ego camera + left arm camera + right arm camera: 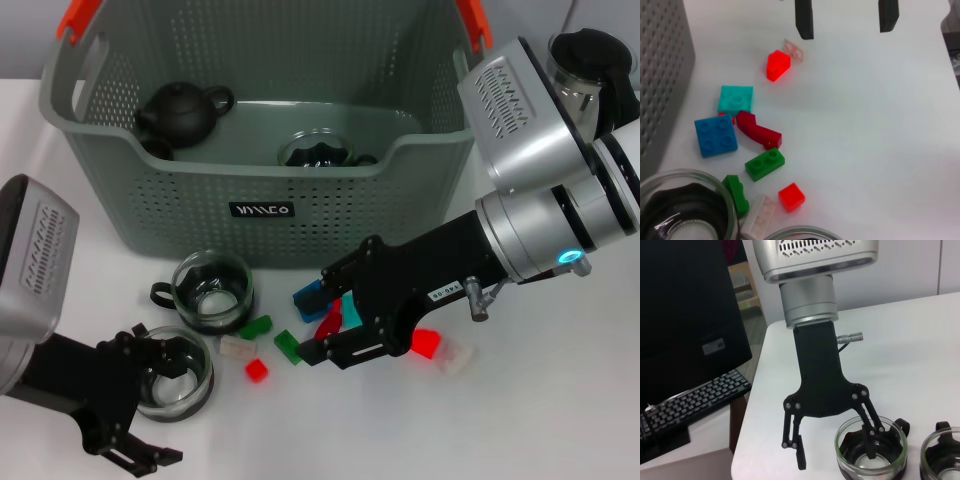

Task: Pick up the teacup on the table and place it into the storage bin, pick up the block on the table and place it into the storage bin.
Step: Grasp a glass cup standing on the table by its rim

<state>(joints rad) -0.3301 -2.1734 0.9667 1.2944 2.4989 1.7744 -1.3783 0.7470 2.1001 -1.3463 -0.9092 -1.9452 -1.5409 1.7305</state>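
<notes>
Risk: left tool (150, 400) is straddling the rim of a glass teacup (172, 373), jaws spread, one finger (871, 437) inside, one outside, not yet clamping; a thin-wall pinch could slip or tip the cup. A second teacup (212, 290) is sitting just beside. Right tool (335, 322) is hovering well above the scattered blocks by the dark red block (759, 131), fingers apart, holding nothing; it could nudge neighbours. Storage bin (330, 205) is standing behind them on the table (560, 420).

The right gripper (318, 318) hangs open over crowded blocks: teal block (309, 294) and dark red block (329, 323) between its jaws, bare table (520, 410) beyond them.
</notes>
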